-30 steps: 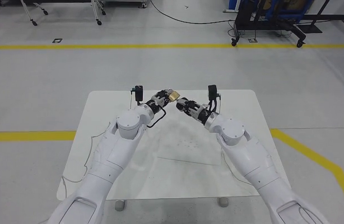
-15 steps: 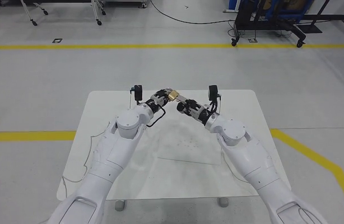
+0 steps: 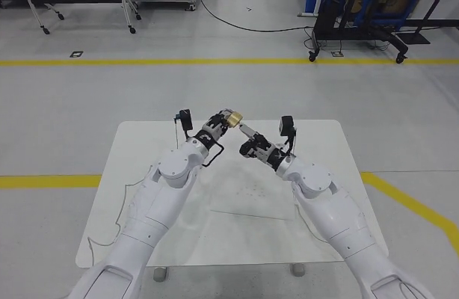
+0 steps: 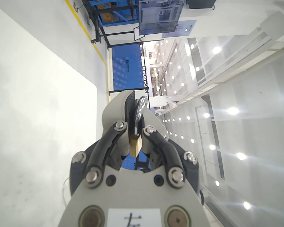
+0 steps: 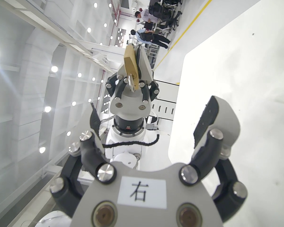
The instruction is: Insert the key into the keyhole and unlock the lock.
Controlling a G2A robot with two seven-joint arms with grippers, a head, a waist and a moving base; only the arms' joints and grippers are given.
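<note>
The left claw [image 4: 138, 109] pinches the brass lock [image 5: 130, 66] above the far middle of the table [image 3: 319, 149], lifted slightly higher than a second ago; the key [image 5: 131, 83] sticks out of the lock's end; the right claw [image 5: 151, 112], then close against the lock, has drawn back, spread and empty.

From where I stand this is a large industrial robotics lab: a pale painted floor marked with yellow tape lines [image 3: 214, 61], a plain white worktable [image 3: 237, 224], black equipment frames on castors [image 3: 349, 31], blue perforated partition panels [image 4: 126, 69], and rows of round ceiling lights [image 4: 233, 111] high overhead.
</note>
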